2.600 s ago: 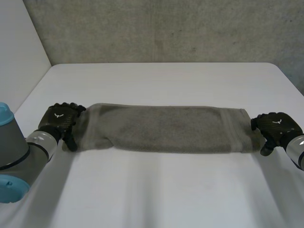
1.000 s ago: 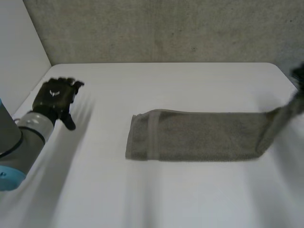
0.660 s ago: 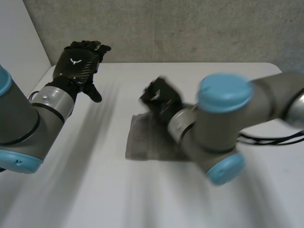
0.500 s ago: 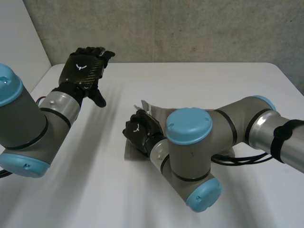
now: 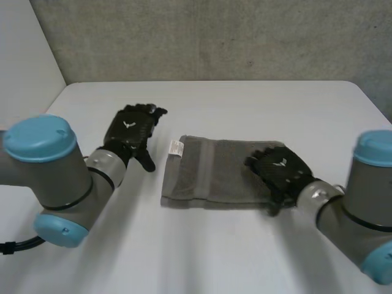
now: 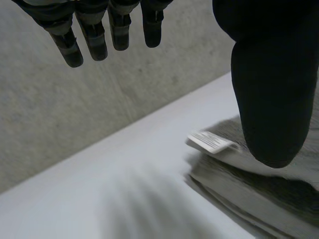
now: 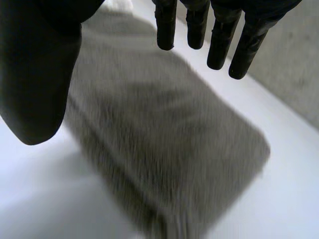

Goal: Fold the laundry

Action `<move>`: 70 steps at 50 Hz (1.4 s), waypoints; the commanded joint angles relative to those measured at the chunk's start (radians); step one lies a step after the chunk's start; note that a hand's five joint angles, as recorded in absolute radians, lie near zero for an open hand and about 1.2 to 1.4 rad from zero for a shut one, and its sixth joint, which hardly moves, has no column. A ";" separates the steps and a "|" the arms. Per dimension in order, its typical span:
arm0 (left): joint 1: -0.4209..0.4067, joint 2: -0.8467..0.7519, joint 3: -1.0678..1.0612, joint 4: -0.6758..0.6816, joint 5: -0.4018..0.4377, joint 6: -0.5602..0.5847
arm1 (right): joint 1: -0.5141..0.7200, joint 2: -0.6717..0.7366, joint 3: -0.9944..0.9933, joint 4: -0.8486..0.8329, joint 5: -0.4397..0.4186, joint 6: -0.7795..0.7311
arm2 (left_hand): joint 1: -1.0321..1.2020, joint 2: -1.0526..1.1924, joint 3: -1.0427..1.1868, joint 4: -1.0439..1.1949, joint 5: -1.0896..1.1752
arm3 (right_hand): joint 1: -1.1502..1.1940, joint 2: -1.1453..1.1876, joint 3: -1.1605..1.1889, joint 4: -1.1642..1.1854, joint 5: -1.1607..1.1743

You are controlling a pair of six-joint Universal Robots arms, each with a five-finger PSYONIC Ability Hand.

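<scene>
Presently, item by item. Left hand (image 5: pixel 131 131): fingers straight, holding nothing, just beside the left edge of the grey towel (image 5: pixel 208 174) and apart from it, probably held clear so the fold lies undisturbed. White care label (image 5: pixel 176 147): sticks out at the cloth's far left corner. The grey towel: folded into a short stack, flat on the white table (image 5: pixel 257 101), centre. Right hand (image 5: pixel 278 170): released, fingers extended over the stack's right end, likely moving into place for the next fold; contact cannot be told.
</scene>
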 commanded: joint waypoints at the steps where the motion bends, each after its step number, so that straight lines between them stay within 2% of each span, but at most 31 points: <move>1: -0.028 -0.056 0.000 0.001 0.001 -0.007 | -0.122 0.018 0.088 -0.095 -0.046 -0.021 | 0.003 0.009 0.009 0.009 -0.028 | 0.009 -0.002 0.006 -0.014 0.010; 8: -0.033 -0.056 -0.012 0.001 0.001 -0.007 | -0.143 0.052 0.088 -0.109 -0.038 -0.044 | 0.003 0.009 0.008 0.009 -0.028 | 0.371 0.360 0.368 0.348 0.372; 10: -0.033 -0.054 -0.018 0.004 0.001 -0.007 | -0.150 0.060 0.085 -0.109 -0.034 -0.050 | 0.003 0.009 0.008 0.009 -0.028 | 0.579 0.567 0.575 0.555 0.579; 11: -0.033 -0.053 -0.021 0.009 0.001 -0.007 | -0.150 0.060 0.085 -0.109 -0.034 -0.050 | 0.003 0.009 0.008 0.009 -0.028 | 0.580 0.568 0.576 0.556 0.580; 13: -0.033 -0.049 -0.026 0.016 0.001 -0.007 | -0.158 0.060 0.083 -0.109 -0.034 -0.050 | 0.003 0.009 0.008 0.009 -0.028 | 0.752 0.741 0.749 0.729 0.753; 16: -0.033 -0.043 -0.039 0.033 0.001 -0.007 | -0.159 0.060 0.082 -0.109 -0.032 -0.050 | 0.003 0.009 0.008 0.009 -0.028 | 0.812 0.800 0.808 0.788 0.812; 18: -0.033 -0.042 -0.044 0.044 0.001 -0.007 | -0.164 0.055 0.082 -0.110 -0.032 -0.050 | 0.003 0.009 0.008 0.009 -0.028 | 0.972 0.961 0.969 0.949 0.973; 23: -0.031 -0.037 -0.058 0.065 0.001 -0.004 | -0.166 0.055 0.082 -0.112 -0.029 -0.071 | 0.003 0.009 0.008 0.009 -0.028 | 1.159 1.148 1.156 1.136 1.160; 30: -0.031 -0.033 -0.061 0.065 0.001 -0.004 | -0.162 0.043 0.089 -0.129 0.000 -0.189 | 0.003 0.009 0.008 0.009 -0.028 | 1.160 1.149 1.156 1.137 1.160; 32: -0.030 -0.025 -0.061 0.065 0.001 -0.005 | -0.150 0.034 0.071 -0.121 0.052 -0.304 | 0.003 0.009 0.008 0.009 -0.028 | 1.160 1.149 1.156 1.137 1.160; 35: -0.030 -0.008 -0.061 0.065 -0.001 -0.005 | -0.146 0.023 0.053 -0.123 0.087 -0.380 | 0.003 0.009 0.008 0.009 -0.028 | 1.160 1.149 1.156 1.137 1.160; 37: -0.030 0.000 -0.059 0.065 -0.001 -0.005 | -0.079 0.005 -0.008 -0.124 0.139 -0.505 | 0.003 0.009 0.008 0.009 -0.028 | 1.160 1.149 1.156 1.137 1.160; 38: -0.030 0.006 -0.059 0.065 -0.001 -0.007 | -0.078 0.005 -0.009 -0.124 0.140 -0.505 | 0.003 0.009 0.008 0.009 -0.028 | 1.160 1.149 1.156 1.137 1.160; 40: -0.028 0.012 -0.059 0.065 -0.001 -0.007 | 0.084 0.024 -0.103 -0.126 0.161 -0.565 | 0.003 0.009 0.008 0.009 -0.028 | 1.160 1.149 1.156 1.137 1.160; 41: -0.028 0.018 -0.061 0.065 -0.001 -0.007 | 0.084 0.025 -0.104 -0.126 0.161 -0.565 | 0.000 0.006 0.006 0.006 -0.031 | 1.160 1.149 1.156 1.137 1.160; 42: -0.028 0.023 -0.062 0.065 -0.003 -0.007 | 0.157 0.050 -0.149 -0.126 0.158 -0.582 | 0.000 0.006 0.006 0.006 -0.031 | 1.160 1.149 1.156 1.137 1.160; 43: -0.028 0.023 -0.062 0.065 -0.003 -0.007 | 0.158 0.051 -0.150 -0.126 0.158 -0.582 | 0.000 0.006 0.006 0.006 -0.031 | 1.160 1.149 1.156 1.137 1.160; 45: -0.027 0.027 -0.066 0.065 -0.003 -0.007 | 0.276 0.115 -0.229 -0.120 0.153 -0.594 | 0.000 0.006 0.006 0.006 -0.031 | 1.160 1.149 1.156 1.137 1.160; 46: -0.025 0.033 -0.072 0.065 -0.003 -0.007 | 0.276 0.115 -0.230 -0.120 0.153 -0.594 | 0.000 0.006 0.006 0.006 -0.031 | 1.160 1.149 1.156 1.137 1.160; 48: -0.022 0.041 -0.078 0.067 -0.003 -0.007 | 0.371 0.181 -0.283 -0.118 0.143 -0.619 | 0.000 0.006 0.006 0.006 -0.031 | 1.160 1.149 1.156 1.137 1.160; 53: -0.013 0.056 -0.081 0.067 -0.006 -0.008 | 0.471 0.267 -0.316 -0.114 0.120 -0.666 | 0.000 0.006 0.006 0.006 -0.031 | 1.160 1.149 1.156 1.137 1.160; 57: 0.000 0.070 -0.081 0.065 -0.036 -0.023 | 0.479 0.290 -0.308 -0.112 0.124 -0.662 | 0.000 0.006 0.006 0.006 -0.031 | 1.160 1.149 1.156 1.137 1.160; 58: 0.000 0.073 -0.081 0.065 -0.045 -0.028 | 0.479 0.288 -0.302 -0.112 0.130 -0.657 | 0.000 0.006 0.006 0.006 -0.031 | 1.059 1.048 1.056 1.036 1.060; 59: 0.000 0.073 -0.081 0.065 -0.045 -0.028 | 0.473 0.278 -0.290 -0.117 0.136 -0.650 | 0.000 0.006 0.006 0.006 -0.031 | 0.727 0.716 0.723 0.704 0.727; 60: 0.000 0.076 -0.081 0.065 -0.050 -0.034 | 0.473 0.278 -0.289 -0.117 0.136 -0.650 | 0.000 0.006 0.006 0.006 -0.031 | 0.724 0.712 0.720 0.700 0.724; 61: 0.000 0.078 -0.081 0.065 -0.050 -0.037 | 0.467 0.258 -0.273 -0.123 0.138 -0.633 | 0.003 0.009 0.008 0.009 -0.028 | 0.398 0.387 0.394 0.375 0.398; 62: 0.000 0.078 -0.081 0.065 -0.050 -0.037 | 0.466 0.258 -0.273 -0.123 0.138 -0.633 | 0.003 0.009 0.008 0.009 -0.028 | 0.395 0.383 0.391 0.372 0.395; 64: 0.000 0.079 -0.078 0.065 -0.050 -0.039 | 0.442 0.177 -0.241 -0.127 0.146 -0.531 | 0.000 0.006 0.006 0.006 -0.031 | -0.062 -0.073 -0.065 -0.085 -0.061; 65: -0.002 0.081 -0.075 0.065 -0.052 -0.042 | 0.442 0.176 -0.240 -0.127 0.146 -0.530 | 0.003 0.009 0.008 0.009 -0.028 | -0.062 -0.073 -0.065 -0.085 -0.061; 67: -0.002 0.082 -0.070 0.065 -0.052 -0.045 | 0.376 0.103 -0.207 -0.135 0.141 -0.342 | 0.003 0.009 0.008 0.009 -0.028 | -0.062 -0.073 -0.065 -0.085 -0.061; 70: -0.005 0.086 -0.056 0.065 -0.052 -0.060 | 0.339 0.069 -0.191 -0.133 0.135 -0.235 | 0.003 0.009 0.008 0.009 -0.028 | -0.062 -0.073 -0.065 -0.085 -0.061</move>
